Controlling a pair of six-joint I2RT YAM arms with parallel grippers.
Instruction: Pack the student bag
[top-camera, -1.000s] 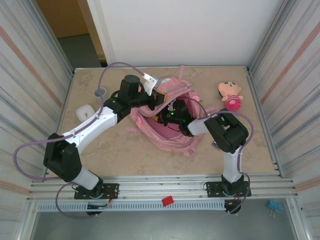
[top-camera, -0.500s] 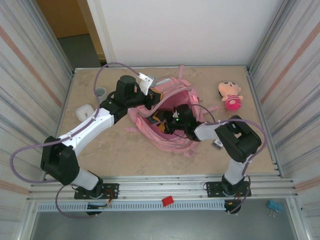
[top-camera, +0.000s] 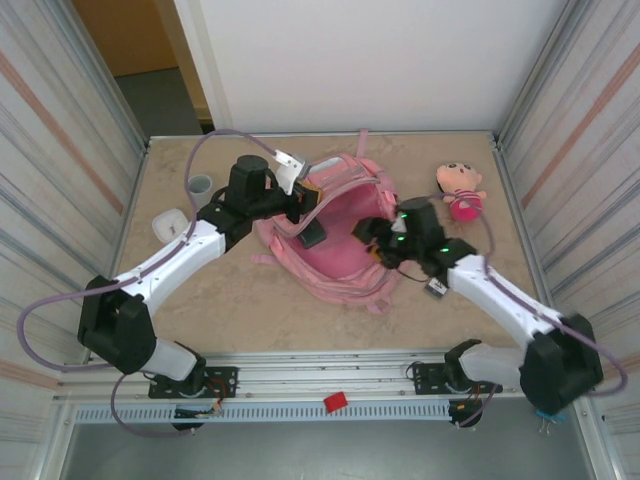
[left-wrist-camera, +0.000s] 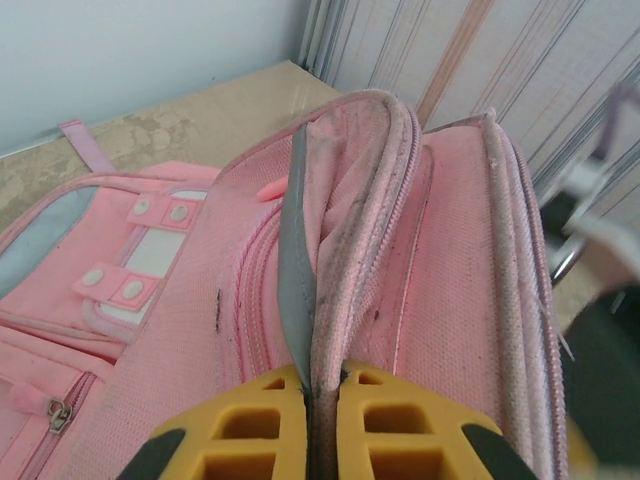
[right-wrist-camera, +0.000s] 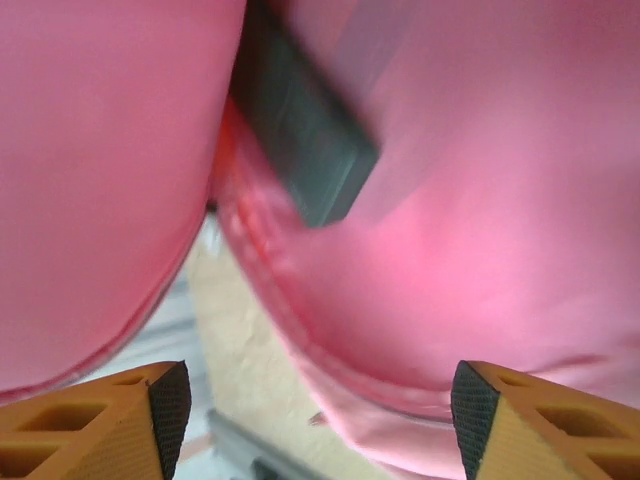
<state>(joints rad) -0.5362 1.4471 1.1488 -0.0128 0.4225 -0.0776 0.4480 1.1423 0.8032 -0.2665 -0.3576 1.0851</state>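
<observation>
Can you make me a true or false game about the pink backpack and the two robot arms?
1. The left gripper is pinching the rim of the student bag. True.
2. The right gripper is holding the plush doll. False: its jaws are wide apart with nothing between them, at the bag's opening, and the doll lies on the table apart from it.
3. The student bag is zipped shut. False: it gapes open and its pink inside shows.
4. A dark flat thing lies inside the bag. True.
5. The plush doll is packed in the bag. False: it lies outside, to the right of the bag.
</observation>
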